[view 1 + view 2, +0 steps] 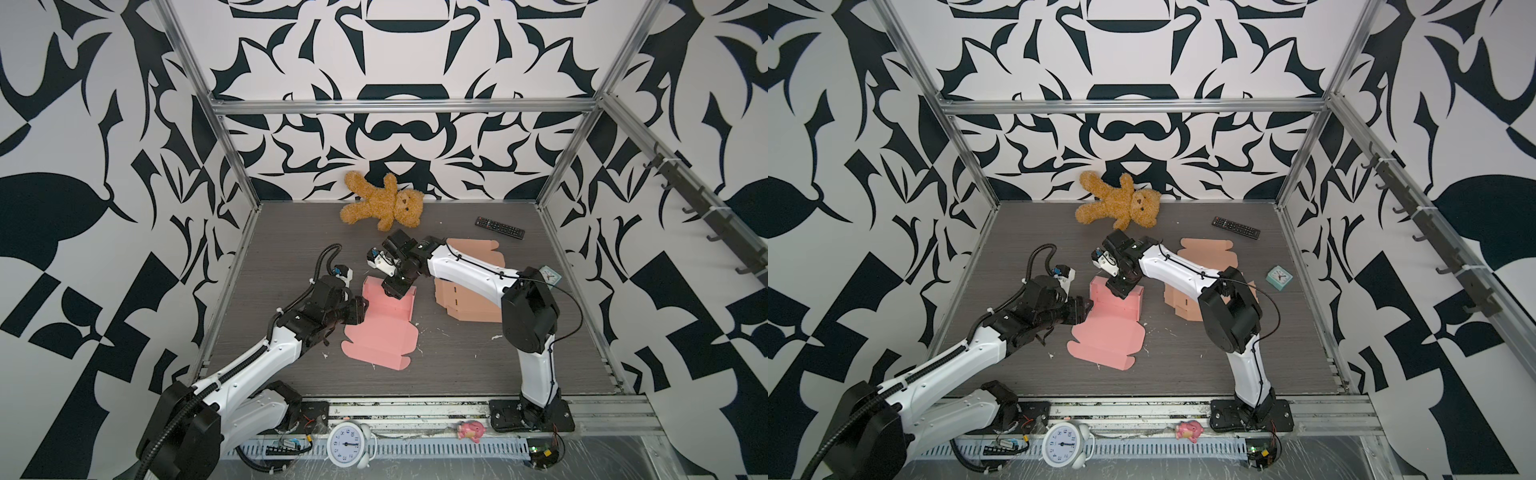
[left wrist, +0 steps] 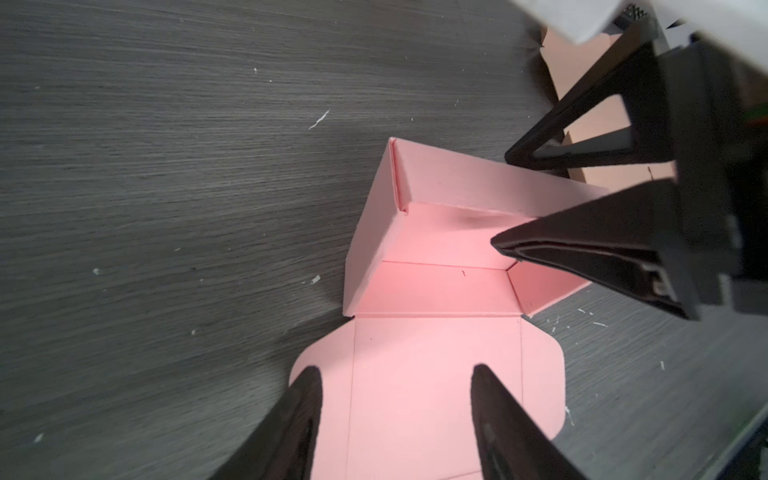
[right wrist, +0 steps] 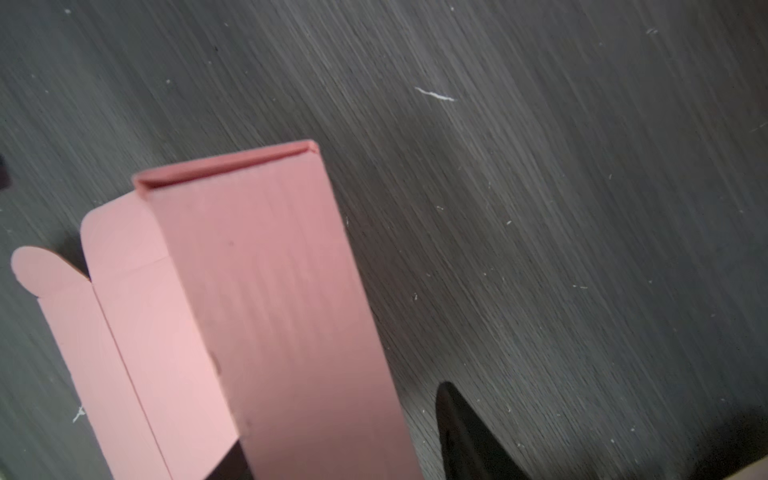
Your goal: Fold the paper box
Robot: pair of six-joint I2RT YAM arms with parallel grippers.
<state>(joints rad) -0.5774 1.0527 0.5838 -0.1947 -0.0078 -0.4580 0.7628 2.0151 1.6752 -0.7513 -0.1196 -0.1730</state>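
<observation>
Centrally, we find the pink paper box (image 1: 380, 332) lying half formed on the grey table (image 1: 457, 374). In both top views its long axis runs from the arm bases toward the back wall, leaning only slightly. The end with raised walls points away, and the flat lid panel with its rounded flaps points back toward the bases. We place the left gripper (image 2: 394, 368) at the box's left edge; its jaws are parted fairly wide and grasp nothing. The flat panel lies directly beneath the left fingers (image 2: 305, 419) and the raised end lies ahead of their tips. The tips do not touch the paper. The right gripper (image 2: 502, 198) reaches down over the raised end, also with parted jaws. An upright wall stands between the right fingers (image 2: 582, 257), with one finger inside the tray and the other outside it, above bare table. In the right wrist view we see a clear gap between the outer finger and that wall, so the wall is straddled rather than pinched. Beyond the right fingers, on the side away from the left gripper, sits a tan cardboard box (image 1: 465, 305), apart from the pink one.
</observation>
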